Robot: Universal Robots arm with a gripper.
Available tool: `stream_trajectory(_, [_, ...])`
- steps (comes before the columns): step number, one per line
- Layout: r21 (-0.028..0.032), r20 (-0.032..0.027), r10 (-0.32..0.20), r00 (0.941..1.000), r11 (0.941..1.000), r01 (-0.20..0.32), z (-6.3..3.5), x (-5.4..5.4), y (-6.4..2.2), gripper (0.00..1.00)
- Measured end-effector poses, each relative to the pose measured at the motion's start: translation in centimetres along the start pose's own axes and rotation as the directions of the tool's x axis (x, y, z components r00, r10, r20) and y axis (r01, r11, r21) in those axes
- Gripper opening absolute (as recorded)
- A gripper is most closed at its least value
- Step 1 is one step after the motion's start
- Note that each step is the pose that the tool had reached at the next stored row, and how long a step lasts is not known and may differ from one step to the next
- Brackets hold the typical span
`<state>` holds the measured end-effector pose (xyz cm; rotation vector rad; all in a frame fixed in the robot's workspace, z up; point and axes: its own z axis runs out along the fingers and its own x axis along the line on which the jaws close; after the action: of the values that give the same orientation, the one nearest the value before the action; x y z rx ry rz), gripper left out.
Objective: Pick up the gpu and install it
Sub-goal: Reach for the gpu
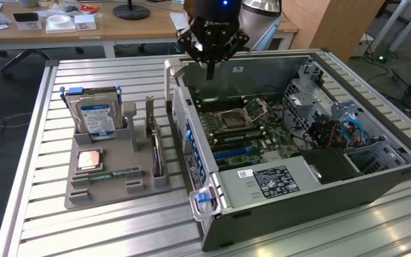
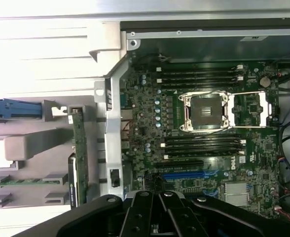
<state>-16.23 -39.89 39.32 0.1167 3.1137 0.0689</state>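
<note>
Gripper (image 1: 209,74) closed and empty, held above open computer case (image 1: 312,211), gpu (image 1: 157,155) stood upright in grey holder (image 1: 105,197) on bench (image 1: 84,230)

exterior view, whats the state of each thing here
jaws, shut, empty, over the case
gpu, on edge in the grey holder, not picked up
hard drive, upright in its holder slot
ram stick, standing on its long edge in the holder
case, on its side, panel off
processor socket, cover flipped open
</note>
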Motion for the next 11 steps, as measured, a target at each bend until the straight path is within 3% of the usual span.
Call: stream_trajectory(11, [0.0, 0.0, 0.0, 1.0, 1.0, 0.0, -0.07, 3.6, -0.25, 0.11])
